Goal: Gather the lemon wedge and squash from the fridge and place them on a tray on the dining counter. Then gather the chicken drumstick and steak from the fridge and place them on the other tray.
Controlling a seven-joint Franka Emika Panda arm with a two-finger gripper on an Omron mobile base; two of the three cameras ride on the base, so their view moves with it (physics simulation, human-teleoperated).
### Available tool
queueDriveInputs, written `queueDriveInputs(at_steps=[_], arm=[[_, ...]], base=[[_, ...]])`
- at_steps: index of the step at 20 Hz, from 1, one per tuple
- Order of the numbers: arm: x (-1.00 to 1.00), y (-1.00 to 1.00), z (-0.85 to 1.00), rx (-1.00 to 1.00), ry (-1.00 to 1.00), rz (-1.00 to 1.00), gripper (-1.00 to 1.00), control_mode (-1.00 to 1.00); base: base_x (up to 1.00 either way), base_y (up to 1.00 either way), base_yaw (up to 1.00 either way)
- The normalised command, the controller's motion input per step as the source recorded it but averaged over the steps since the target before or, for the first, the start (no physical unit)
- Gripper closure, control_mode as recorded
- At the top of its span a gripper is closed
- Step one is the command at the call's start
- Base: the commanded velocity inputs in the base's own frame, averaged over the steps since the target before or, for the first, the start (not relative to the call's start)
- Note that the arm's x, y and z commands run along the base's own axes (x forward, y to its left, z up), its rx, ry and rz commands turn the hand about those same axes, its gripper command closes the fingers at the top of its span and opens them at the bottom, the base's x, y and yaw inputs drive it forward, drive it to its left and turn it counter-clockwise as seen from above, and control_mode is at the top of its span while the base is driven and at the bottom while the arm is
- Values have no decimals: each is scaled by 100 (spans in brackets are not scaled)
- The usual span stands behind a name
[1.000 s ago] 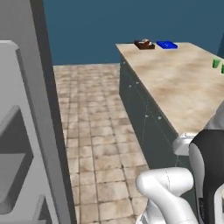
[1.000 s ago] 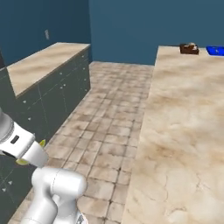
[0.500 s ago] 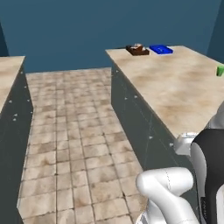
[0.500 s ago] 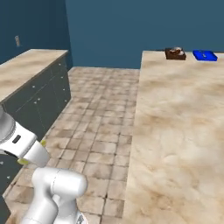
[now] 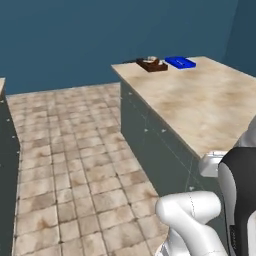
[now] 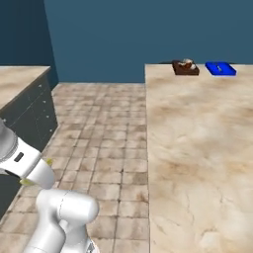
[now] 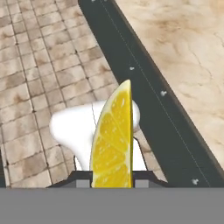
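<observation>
Hand view shows the hand [image 7: 112,183] clamped on the lemon wedge [image 7: 113,141], which stands upright between its tips above the tiled floor [image 7: 35,65], beside the table's [image 6: 197,148] near edge. To do this carry well, I judge it best to keep the grip firm and the wedge upright until the hand is over the brown tray [image 6: 186,67] at the table's far end, left of the blue tray [image 6: 220,68].

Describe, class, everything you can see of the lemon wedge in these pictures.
The lemon wedge is bright yellow, with a glossy, segmented cut face showing pale ribs and a thin rind along its left edge. In the hand view it stands upright, tapering to a point at the top. Its base sits between the tips of the pincer, which is shut on it and holds it up off the tiled floor, beside the dining counter.
</observation>
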Motion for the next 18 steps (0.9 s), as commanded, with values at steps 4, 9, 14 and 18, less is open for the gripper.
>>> queueDriveInputs(at_steps=[4, 9, 14, 18], arm=[[0, 0, 0, 0, 0, 0, 100, 100], [0, 0, 0, 0, 0, 0, 100, 100], [0, 0, 0, 0, 0, 0, 100, 100], [0, 0, 0, 0, 0, 0, 100, 100]], base=[[100, 59, -27], [100, 61, -28], [100, 63, -28], [100, 68, -30]])
